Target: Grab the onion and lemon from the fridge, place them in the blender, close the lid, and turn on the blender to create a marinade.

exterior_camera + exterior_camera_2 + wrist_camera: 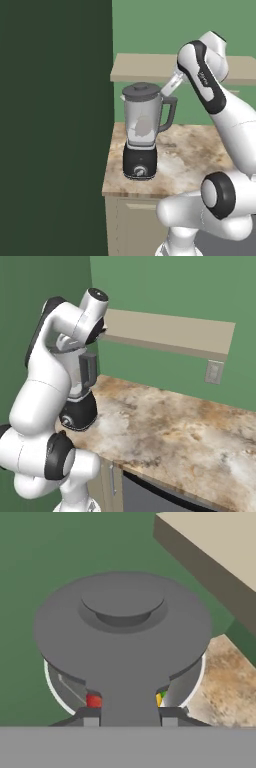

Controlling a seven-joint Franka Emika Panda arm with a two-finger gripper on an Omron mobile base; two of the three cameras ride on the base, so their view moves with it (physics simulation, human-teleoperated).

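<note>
From the left base camera, the blender stands on the marble counter, its dark grey lid held just above the clear jug. From the right, the arm hides part of the blender. Looking along the hand, the gripper clasps the lid's tab; beneath the lid show the red onion and yellow lemon.

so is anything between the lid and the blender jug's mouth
Nothing visible does. The gripper holds the lid by its tab right over the blender jug's rim, with the onion and lemon showing inside below.
</note>
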